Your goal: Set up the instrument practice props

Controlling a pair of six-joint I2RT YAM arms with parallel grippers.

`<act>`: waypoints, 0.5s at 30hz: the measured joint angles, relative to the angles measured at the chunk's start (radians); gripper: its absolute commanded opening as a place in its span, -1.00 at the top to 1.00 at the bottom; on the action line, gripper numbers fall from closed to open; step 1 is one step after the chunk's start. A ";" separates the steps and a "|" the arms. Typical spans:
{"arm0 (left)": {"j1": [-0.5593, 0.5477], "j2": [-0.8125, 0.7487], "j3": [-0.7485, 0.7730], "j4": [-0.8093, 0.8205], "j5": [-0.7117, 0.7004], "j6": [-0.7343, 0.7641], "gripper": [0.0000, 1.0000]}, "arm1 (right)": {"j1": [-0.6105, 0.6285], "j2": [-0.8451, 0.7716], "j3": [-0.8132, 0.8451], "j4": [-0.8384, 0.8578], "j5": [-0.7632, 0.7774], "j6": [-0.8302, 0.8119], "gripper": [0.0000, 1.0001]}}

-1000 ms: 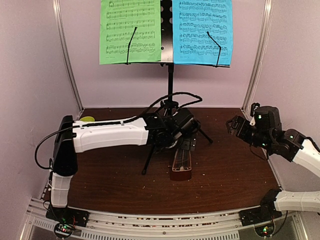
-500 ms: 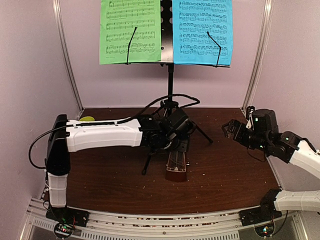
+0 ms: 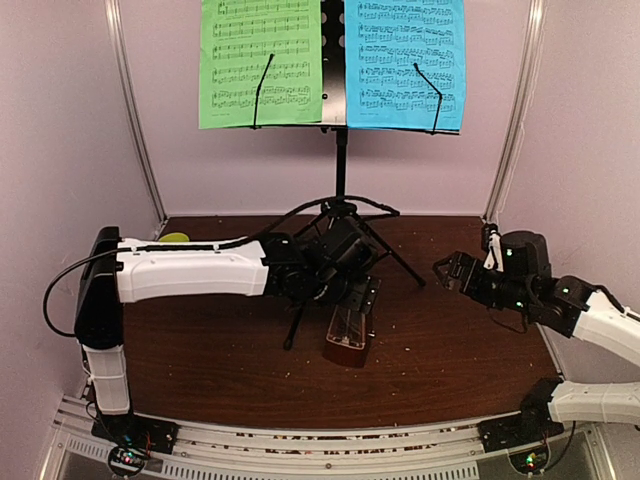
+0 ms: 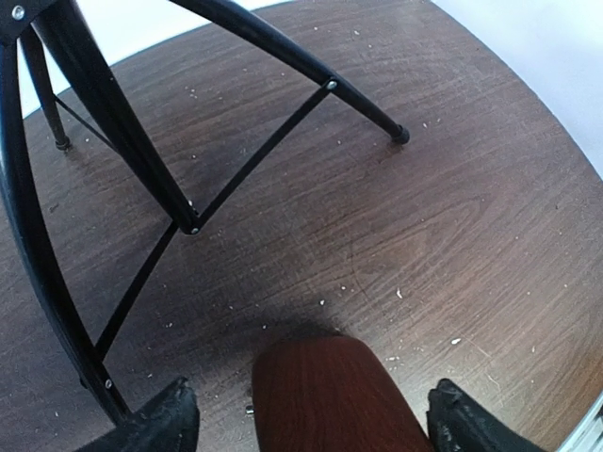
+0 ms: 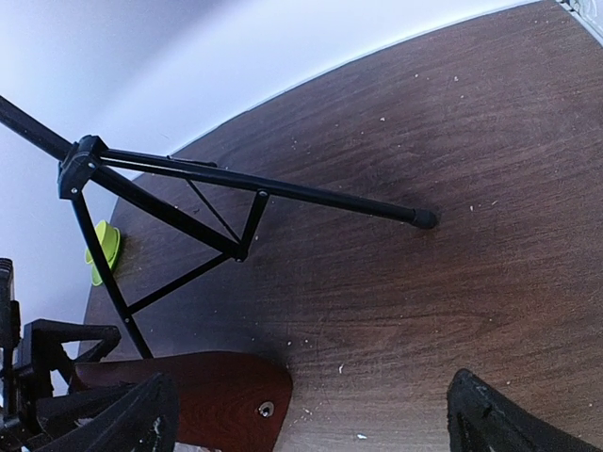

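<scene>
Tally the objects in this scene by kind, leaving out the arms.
Music stand: 1
Sheets: 2 (green sheet, blue sheet)
Metronome: 1
Bowl: 1
Total: 5

music stand (image 3: 340,170) at the back centre of the table (image 3: 460,360), legs spread on the top. up on its desk, two pages side by side: left sheet (image 3: 260,60), right sheet (image 3: 405,60). metronome (image 3: 347,335) just in front of the legs, between the fingers of the left gripper (image 3: 358,297). bowl (image 3: 175,238) back left corner. right gripper (image 3: 447,270) off right, well apart.
</scene>
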 measured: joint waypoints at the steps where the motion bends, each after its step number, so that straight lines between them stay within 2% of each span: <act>1: 0.000 0.000 -0.001 0.000 0.003 0.001 -0.76 | 0.000 0.000 -0.006 0.006 -0.005 0.000 -1.00; 8: 0.000 0.002 -0.005 -0.006 0.023 0.005 -0.70 | 0.000 -0.012 -0.045 0.029 -0.016 0.001 -1.00; 15: 0.000 0.006 -0.009 -0.023 0.054 0.003 -0.92 | 0.000 -0.018 -0.052 0.042 -0.031 0.000 -1.00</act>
